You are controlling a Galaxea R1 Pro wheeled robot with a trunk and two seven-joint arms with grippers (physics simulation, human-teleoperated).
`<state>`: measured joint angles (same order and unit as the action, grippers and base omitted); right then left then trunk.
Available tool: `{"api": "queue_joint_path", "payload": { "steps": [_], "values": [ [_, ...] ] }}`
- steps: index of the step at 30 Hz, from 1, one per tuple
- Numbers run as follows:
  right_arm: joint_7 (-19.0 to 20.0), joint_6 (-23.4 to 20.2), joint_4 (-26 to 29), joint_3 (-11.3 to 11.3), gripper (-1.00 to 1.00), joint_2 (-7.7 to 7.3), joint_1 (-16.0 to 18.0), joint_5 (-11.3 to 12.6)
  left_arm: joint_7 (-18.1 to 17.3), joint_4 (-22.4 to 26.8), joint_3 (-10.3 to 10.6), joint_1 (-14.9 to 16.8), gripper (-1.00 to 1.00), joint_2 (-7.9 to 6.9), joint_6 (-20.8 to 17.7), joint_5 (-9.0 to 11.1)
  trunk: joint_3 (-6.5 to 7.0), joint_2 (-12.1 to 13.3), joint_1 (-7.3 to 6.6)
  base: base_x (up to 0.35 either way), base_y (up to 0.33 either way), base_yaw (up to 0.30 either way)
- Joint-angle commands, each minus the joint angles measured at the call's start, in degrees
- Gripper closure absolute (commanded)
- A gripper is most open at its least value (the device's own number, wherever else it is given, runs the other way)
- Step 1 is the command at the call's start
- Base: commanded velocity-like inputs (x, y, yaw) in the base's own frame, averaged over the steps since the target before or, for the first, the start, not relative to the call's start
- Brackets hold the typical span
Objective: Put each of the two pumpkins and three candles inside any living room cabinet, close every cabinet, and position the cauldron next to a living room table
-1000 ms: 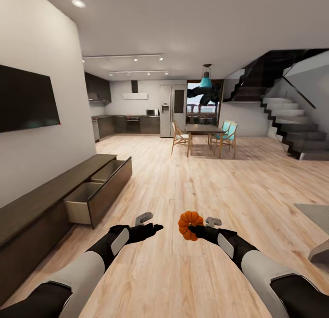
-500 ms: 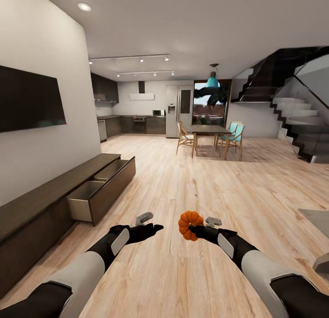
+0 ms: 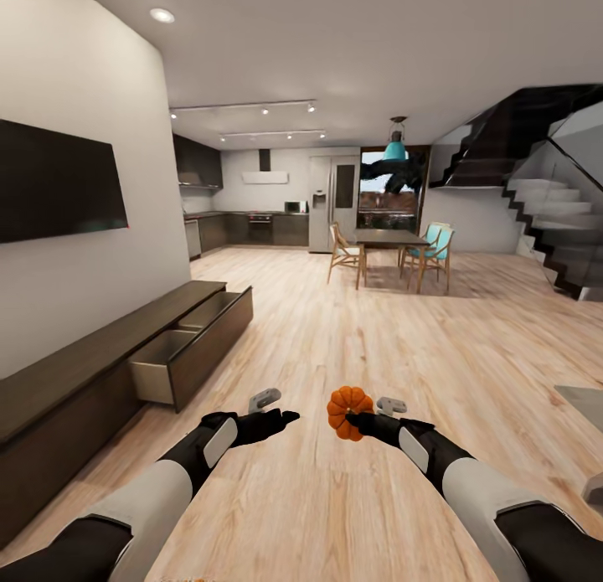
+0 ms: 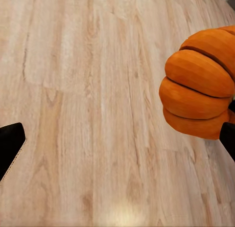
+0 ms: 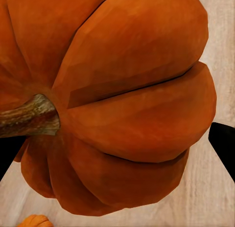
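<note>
Pale wood floor — cabinet drawers open; right pincer pinches the pumpkin, stem toward it; left pincer unclear.

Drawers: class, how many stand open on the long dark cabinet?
2. Both at the cabinet's far end, side by side: the nearer drawer and the farther drawer. The remaining fronts look shut.

Pumpkins: two, one large, one small at the floor. Cabinet: one; open drawers: two. End effectors: two. Chairs: three.
</note>
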<state>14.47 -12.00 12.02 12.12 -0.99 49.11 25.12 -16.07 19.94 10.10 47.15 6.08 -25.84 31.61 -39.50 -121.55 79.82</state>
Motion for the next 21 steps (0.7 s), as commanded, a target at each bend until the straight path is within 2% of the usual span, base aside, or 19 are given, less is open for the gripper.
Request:
{"api": "queue_joint_path", "payload": {
  "steps": [1,10,21],
  "values": [
    [0.03,-0.27,0.1,0.45,1.0,-0.07,0.02,0.63,-0.02,0.01,0.19,0.04,-1.0,-0.01,-0.17,0.21,-0.03,-0.03,-0.01,0.0,0.0,0.229],
    [0.03,-0.25,0.1,0.45,1.0,-0.07,0.02,0.63,-0.02,0.01,0.19,0.04,-1.0,-0.01,-0.17,0.21,0.24,-0.03,-0.01,0.0,0.0,0.24],
    [0.03,-0.24,0.1,0.45,1.0,-0.07,0.02,0.63,-0.02,0.02,0.19,0.04,-1.0,-0.01,-0.17,0.21,0.28,-0.03,-0.01,0.0,0.0,0.028]
  ]
}}
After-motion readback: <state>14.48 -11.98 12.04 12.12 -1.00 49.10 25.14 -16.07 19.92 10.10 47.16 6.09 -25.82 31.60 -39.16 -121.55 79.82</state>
